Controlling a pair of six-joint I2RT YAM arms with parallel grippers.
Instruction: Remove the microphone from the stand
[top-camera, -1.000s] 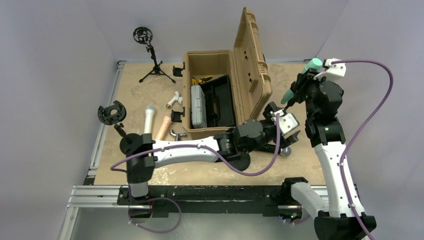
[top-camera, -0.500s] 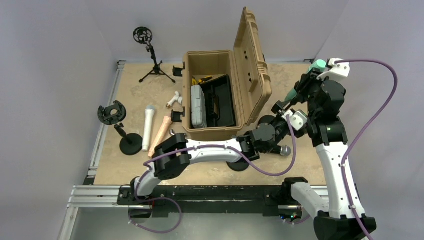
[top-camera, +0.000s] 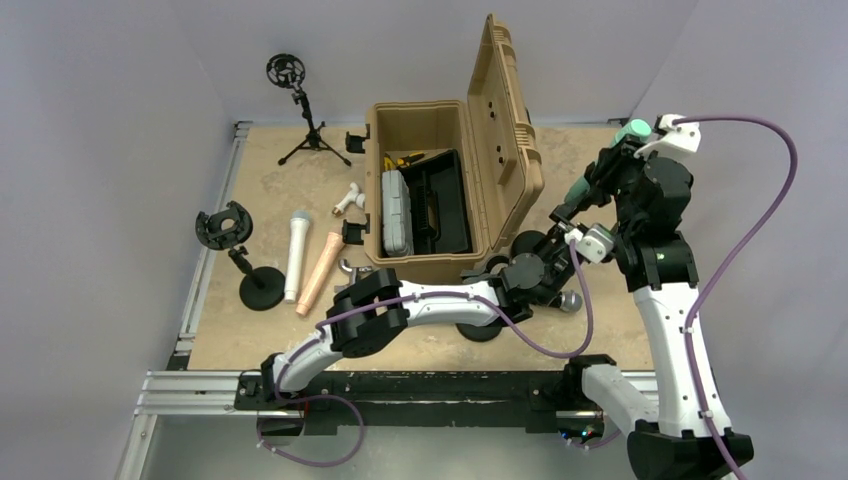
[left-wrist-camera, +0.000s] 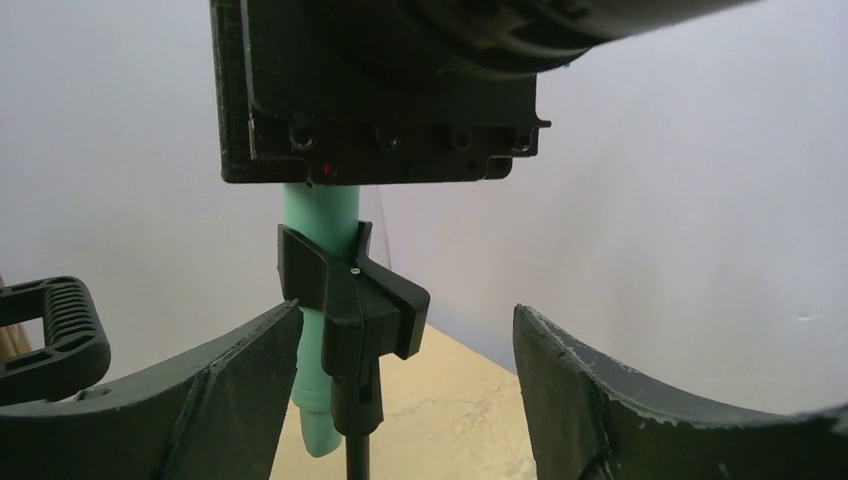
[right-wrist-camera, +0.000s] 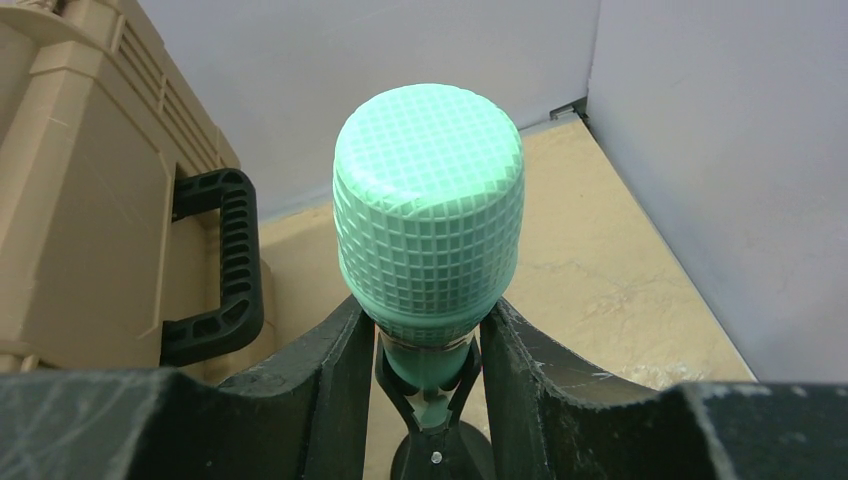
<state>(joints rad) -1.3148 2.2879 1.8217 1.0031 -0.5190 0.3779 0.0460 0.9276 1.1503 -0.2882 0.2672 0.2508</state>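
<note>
Nearest the bases, the left gripper (left-wrist-camera: 408, 320) is being held released. Its jaws are being kept apart on either side of the stand (left-wrist-camera: 357, 455) without touching it, just below the black clip (left-wrist-camera: 355, 305). In that clip the mint-green microphone (right-wrist-camera: 428, 200) is still being gripped, tilted, above the right side of the table (top-camera: 270, 190), so removal is not yet being achieved. Further up, the right gripper (right-wrist-camera: 426, 315) is being kept clenched on the microphone's neck, directly beneath the gridded head.

The microphone is being judged rigid and light, with a smooth tapered body that could be slipping through the fingers. The neck under the flared head is being taken as the sound place to hold, since the flare would be stopping any slide. The clip is being judged springy, and the slender stand is likely to be lifted along unless it is being braced.

Compared with a second ago, the left arm is being seen swung rightward and stretched toward the stand, its jaws drawn narrower, while the right grip is being seen unchanged. Beyond, the open tan case (top-camera: 440, 190) is being left untouched
</note>
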